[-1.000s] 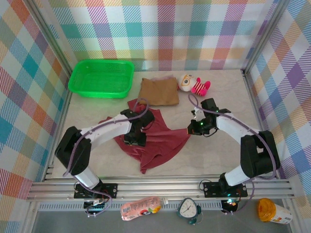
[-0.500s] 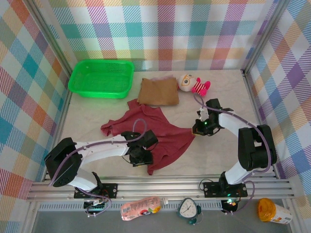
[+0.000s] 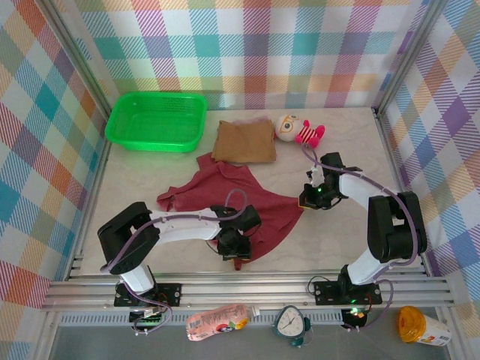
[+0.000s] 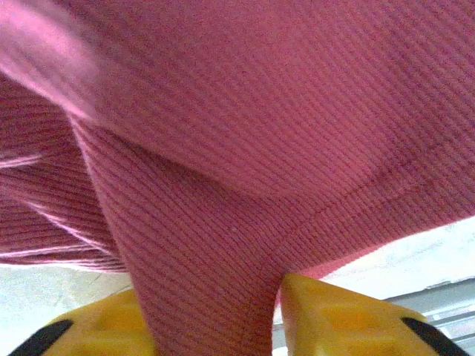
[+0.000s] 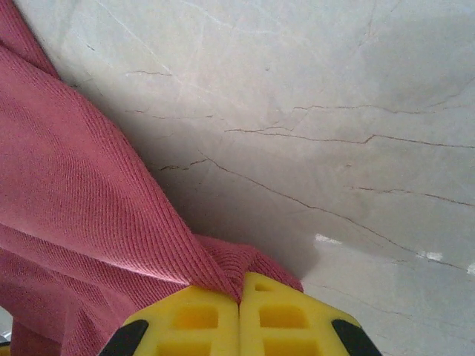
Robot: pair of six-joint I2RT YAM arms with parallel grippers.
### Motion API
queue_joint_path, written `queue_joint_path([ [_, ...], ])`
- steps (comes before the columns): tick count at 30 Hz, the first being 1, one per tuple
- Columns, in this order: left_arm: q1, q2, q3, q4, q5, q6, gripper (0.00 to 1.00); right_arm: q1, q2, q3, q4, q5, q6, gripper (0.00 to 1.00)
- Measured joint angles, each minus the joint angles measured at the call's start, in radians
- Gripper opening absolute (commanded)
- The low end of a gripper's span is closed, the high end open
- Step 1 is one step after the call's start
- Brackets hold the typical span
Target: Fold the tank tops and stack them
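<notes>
The maroon tank top (image 3: 225, 191) sits rumpled on the near side of the green basket (image 3: 120, 129). The right gripper (image 3: 309, 199) is clamped tight on a corner, and the left gripper (image 3: 236, 253) is closing on a hem fold between narrowing fingers (image 4: 96, 330) — I'd tension both evenly and low so it flattens.

Wearing white shells over black joints along the left arm (image 3: 180, 223) and the right arm (image 3: 375, 199). Trailing a mauve-grey cable (image 3: 229, 196) in loops beside each. Glowing green at a small light (image 3: 317, 190) near the right wrist. Ending in blocky yellow fingers (image 5: 289, 319) with moulded recesses and black corner pads (image 5: 349, 335).
</notes>
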State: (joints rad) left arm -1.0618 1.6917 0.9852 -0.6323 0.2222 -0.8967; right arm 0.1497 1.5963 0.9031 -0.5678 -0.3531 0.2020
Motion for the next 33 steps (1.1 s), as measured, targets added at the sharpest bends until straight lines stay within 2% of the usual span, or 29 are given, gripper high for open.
queue_joint_path([
  [2, -0.003, 0.013, 0.05, -0.043, -0.017, 0.025, 0.12, -0.001, 0.0, 0.0, 0.0, 0.0, 0.0, 0.0],
  [7, -0.005, 0.015, 0.179, -0.211, -0.09, 0.092, 0.03, -0.008, 0.0, 0.0, 0.0, 0.0, -0.001, 0.0],
  [11, -0.002, 0.013, 0.284, -0.399, -0.17, 0.155, 0.02, -0.029, -0.013, 0.0, -0.001, -0.004, -0.006, 0.0],
  [16, 0.024, -0.001, 0.436, -0.684, -0.323, 0.241, 0.02, -0.044, -0.105, 0.042, -0.011, -0.05, -0.008, 0.0],
  [20, 0.099, -0.018, 0.655, -0.86, -0.48, 0.337, 0.02, -0.044, -0.188, 0.166, 0.002, -0.125, -0.003, 0.0],
  [26, 0.219, -0.006, 1.136, -0.943, -0.677, 0.531, 0.02, -0.048, -0.253, 0.422, 0.031, -0.177, 0.023, 0.0],
  [29, 0.229, 0.001, 1.344, -0.947, -0.73, 0.649, 0.03, -0.062, -0.28, 0.535, 0.051, -0.173, 0.026, 0.0],
  [33, 0.229, 0.002, 1.477, -0.965, -0.795, 0.804, 0.03, -0.091, -0.318, 0.669, 0.059, -0.14, 0.022, 0.0],
])
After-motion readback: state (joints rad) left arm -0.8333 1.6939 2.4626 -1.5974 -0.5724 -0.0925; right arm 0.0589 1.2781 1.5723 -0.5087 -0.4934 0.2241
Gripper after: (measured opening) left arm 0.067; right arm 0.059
